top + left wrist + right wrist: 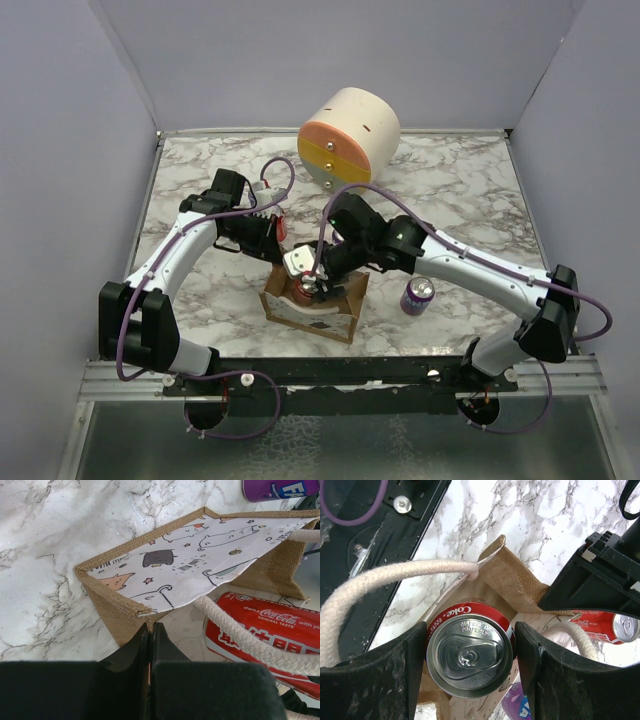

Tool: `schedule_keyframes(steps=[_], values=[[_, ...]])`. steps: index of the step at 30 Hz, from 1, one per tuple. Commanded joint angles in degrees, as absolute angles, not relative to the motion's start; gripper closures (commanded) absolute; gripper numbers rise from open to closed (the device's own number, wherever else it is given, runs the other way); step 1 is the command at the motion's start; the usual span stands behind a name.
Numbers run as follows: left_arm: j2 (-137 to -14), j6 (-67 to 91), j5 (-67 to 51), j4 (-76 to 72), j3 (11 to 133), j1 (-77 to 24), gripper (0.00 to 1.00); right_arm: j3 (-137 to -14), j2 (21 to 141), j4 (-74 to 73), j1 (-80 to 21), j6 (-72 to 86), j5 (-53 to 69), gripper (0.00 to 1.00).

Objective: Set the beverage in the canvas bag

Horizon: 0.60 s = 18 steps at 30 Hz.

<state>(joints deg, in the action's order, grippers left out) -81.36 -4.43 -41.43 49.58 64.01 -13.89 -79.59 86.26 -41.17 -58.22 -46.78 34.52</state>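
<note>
Two cola cans were in play: the first can [260,627] was on the table outside the canvas bag [117,615], and the second can [469,656] stood upright at the bag's open mouth. The right fingers [385,680] clamped its sides, seemingly so it could go straight down. The left fingers [142,647] were pinched shut on the bag's burlap rim, I'd say to keep the mouth spread and the bag steady on the bench [50,555], while a purple can [417,295] stood just beside it.
</note>
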Motion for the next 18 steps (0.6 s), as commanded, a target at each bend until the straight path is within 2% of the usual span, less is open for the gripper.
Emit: schedule_keyframes(steps=[1, 18], values=[[-81.77, -4.29, -42.89, 49.43, 63.77, -14.04, 1.0, -82.5, 87.35, -36.81, -58.71, -46.37, 31.94, 0.99], [-81.65, -4.89, -43.48, 49.94, 63.48, -14.59, 1.0, -81.82, 94.71, -29.8, -59.41, -41.46, 22.06, 0.99]])
